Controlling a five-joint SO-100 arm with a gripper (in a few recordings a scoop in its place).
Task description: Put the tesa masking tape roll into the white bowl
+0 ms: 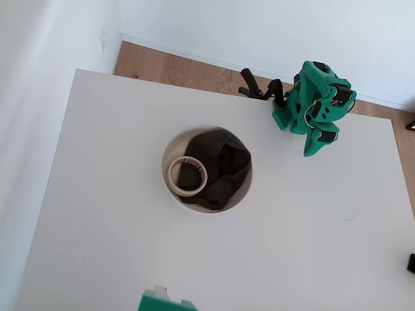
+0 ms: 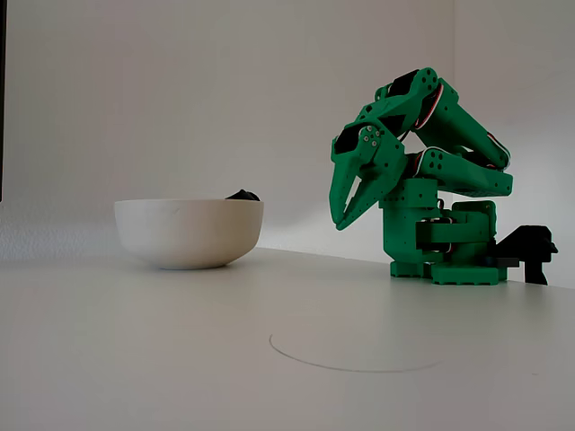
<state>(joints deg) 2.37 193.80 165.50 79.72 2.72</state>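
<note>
The tesa masking tape roll, a cream ring with a red and blue core, lies flat inside the white bowl, partly on a dark cloth. In the fixed view the bowl stands at the left with a tip of the cloth poking above its rim, which hides the tape. My green gripper is folded back near the arm's base, well to the right of the bowl. It points down above the table, its fingertips together and nothing between them.
The arm's base with a black clamp sits at the table's far edge. A green part juts in at the near edge. A thin drawn circle marks the tabletop in front of the arm.
</note>
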